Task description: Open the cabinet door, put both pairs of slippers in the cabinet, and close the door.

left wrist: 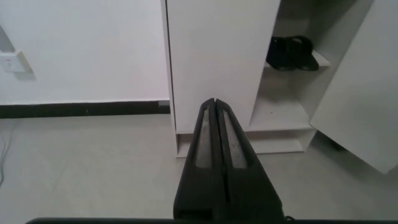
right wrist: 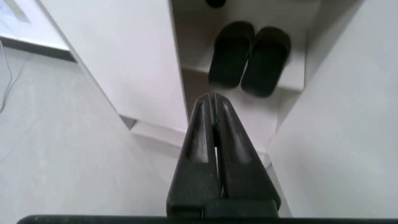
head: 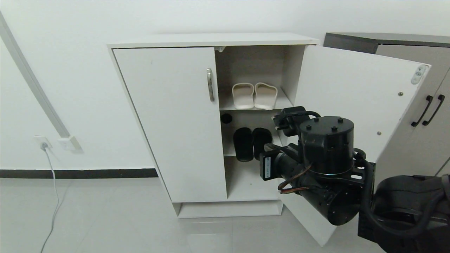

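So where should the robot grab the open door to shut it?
Probably the door by its free edge, the one nearest the robot, coming from the robot's right. The door stands swung wide with its inner face showing, so any handle is hidden behind. The thin edge fits the jaws and should swing easiest.

The cabinet (head: 168, 123) looks like smooth white laminate board, pretty matt. The door handle (head: 210, 85) is brushed-looking metal. The white slippers (head: 254, 95) and black slippers (head: 252, 143) look like matt rubbery foam. The floor (head: 105, 218) is glossy grey tile.
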{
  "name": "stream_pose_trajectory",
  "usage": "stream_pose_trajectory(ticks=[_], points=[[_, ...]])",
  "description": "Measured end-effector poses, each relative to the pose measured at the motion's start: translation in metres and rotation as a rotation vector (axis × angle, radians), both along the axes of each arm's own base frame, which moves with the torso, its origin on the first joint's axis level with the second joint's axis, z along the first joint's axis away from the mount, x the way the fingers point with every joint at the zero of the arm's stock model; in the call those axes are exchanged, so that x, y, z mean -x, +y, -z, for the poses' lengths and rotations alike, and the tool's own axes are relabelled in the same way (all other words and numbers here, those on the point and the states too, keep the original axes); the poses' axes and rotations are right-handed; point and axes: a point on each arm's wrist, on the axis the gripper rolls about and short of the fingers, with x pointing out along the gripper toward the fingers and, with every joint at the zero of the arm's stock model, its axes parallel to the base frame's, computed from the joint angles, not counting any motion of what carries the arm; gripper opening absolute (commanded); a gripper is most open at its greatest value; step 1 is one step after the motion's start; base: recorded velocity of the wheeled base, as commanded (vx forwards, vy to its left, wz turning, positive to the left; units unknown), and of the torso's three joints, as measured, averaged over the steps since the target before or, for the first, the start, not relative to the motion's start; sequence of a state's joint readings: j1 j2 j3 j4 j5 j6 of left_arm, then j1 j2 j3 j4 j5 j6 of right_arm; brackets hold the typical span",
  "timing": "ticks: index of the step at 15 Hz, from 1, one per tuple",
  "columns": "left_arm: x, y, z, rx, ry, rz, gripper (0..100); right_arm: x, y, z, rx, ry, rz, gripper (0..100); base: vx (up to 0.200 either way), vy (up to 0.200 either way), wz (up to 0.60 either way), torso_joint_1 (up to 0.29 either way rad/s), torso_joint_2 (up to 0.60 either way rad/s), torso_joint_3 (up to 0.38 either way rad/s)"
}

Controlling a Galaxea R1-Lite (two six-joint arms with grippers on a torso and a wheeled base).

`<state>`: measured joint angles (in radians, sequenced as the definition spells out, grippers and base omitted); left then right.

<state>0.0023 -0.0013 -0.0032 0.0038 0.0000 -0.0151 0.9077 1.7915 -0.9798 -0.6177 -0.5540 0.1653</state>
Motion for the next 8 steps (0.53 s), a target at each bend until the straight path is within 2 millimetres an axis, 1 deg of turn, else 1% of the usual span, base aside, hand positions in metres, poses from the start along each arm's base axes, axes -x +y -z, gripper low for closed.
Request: stream_pose_trajectory(ticks=[1,8], points=[[0.0,0.0,0.0,0.0,0.0,0.0,0,-0.0006,0.0,0.0006,0.0,0.001,0.002,0,-0.2,0.0,0.0,0.002,0.0,-0.002],[0.0,0.0,-0.0001,0.0,-0.001,-0.001,0,-0.0063,-0.004,0.0093,0.022,0.02,0.021,0,0.0,0.0,0.0,0.0,0.0,0.0]])
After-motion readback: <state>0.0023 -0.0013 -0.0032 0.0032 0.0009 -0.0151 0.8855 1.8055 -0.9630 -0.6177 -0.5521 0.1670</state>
